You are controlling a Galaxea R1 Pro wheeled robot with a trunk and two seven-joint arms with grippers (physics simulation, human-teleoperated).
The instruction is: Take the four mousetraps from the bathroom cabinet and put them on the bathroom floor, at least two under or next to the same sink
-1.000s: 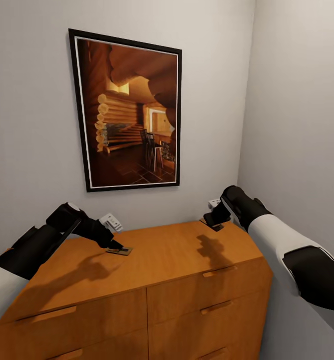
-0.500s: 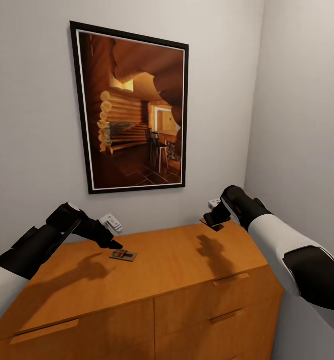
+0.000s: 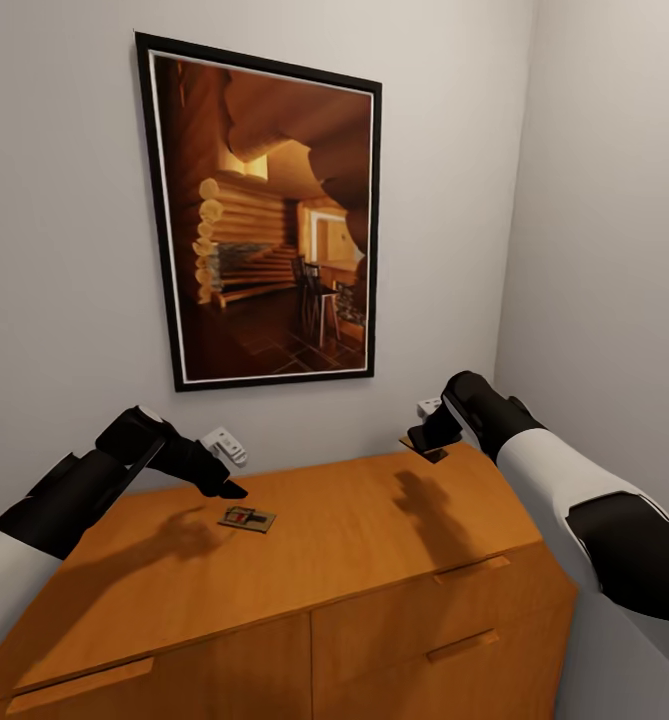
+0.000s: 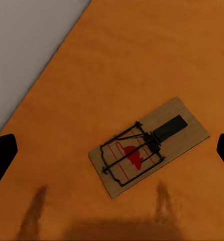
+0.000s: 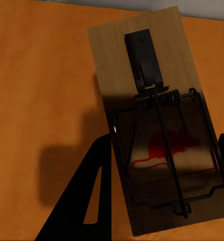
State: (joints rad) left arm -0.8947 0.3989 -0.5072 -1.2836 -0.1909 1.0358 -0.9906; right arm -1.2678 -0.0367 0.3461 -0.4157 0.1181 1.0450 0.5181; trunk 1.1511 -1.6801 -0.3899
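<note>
- On top of the low orange-brown wooden cabinet (image 3: 374, 530), one small flat brown wooden mousetrap with dark wire parts (image 3: 246, 518) lay flat, well back from the front edge.
- The left gripper (image 3: 217, 484) hovered just above and beside this mousetrap. The left wrist view showed the board (image 4: 148, 146) off-centre between the two dark fingertips (image 4: 2, 156), which stood wide apart and touched nothing.
- The right gripper (image 3: 426, 440) was at the cabinet's rear right corner, near the wall.
- A second mousetrap (image 5: 159, 123) showed close under the right wrist camera, with a dark finger (image 5: 89, 193) alongside its long edge. Whether this gripper clamped the board could not be told.
- A framed log-cabin picture (image 3: 264, 215) hung on the wall behind.
</note>
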